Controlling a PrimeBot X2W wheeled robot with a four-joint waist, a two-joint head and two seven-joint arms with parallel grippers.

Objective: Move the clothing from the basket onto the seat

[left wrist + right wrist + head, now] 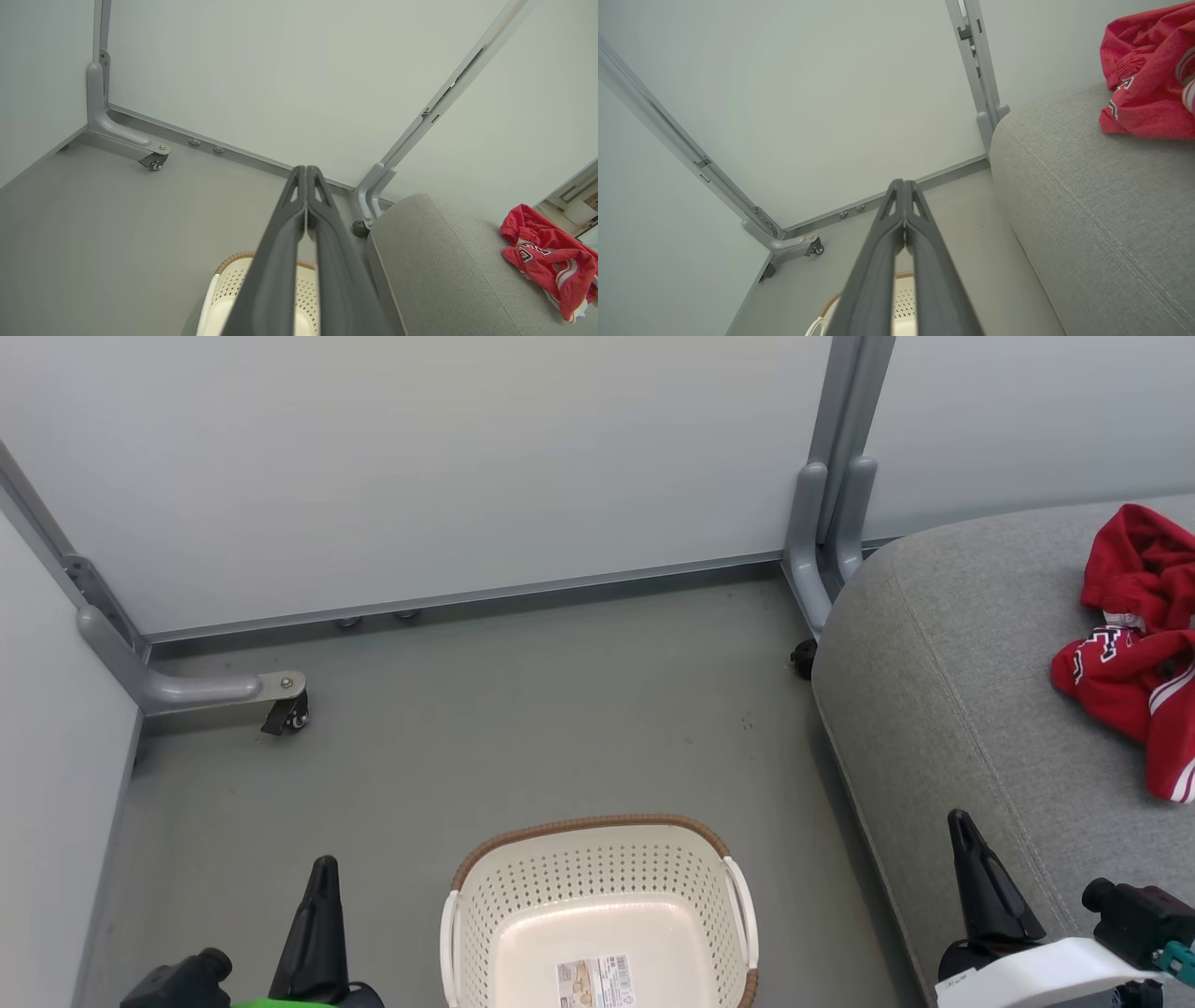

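The left gripper (323,873) is positioned at the near left, clenched and grasping nothing. The laundry basket (588,824) is set on the floor (523,709) at near centre. The right gripper (960,826), near right, is likewise clenched. The clothing (1134,653) is heaped on the seat (934,709), far right.

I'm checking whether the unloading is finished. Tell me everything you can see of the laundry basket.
The basket is an oval tub of cream-white perforated plastic, with a brown woven-look rim and a white handle on each side. It stands upright on the grey floor, left of the seat and apart from it. Its visible inside holds nothing, and a paper label sticks to its bottom. The head view's lower edge cuts off its near end.
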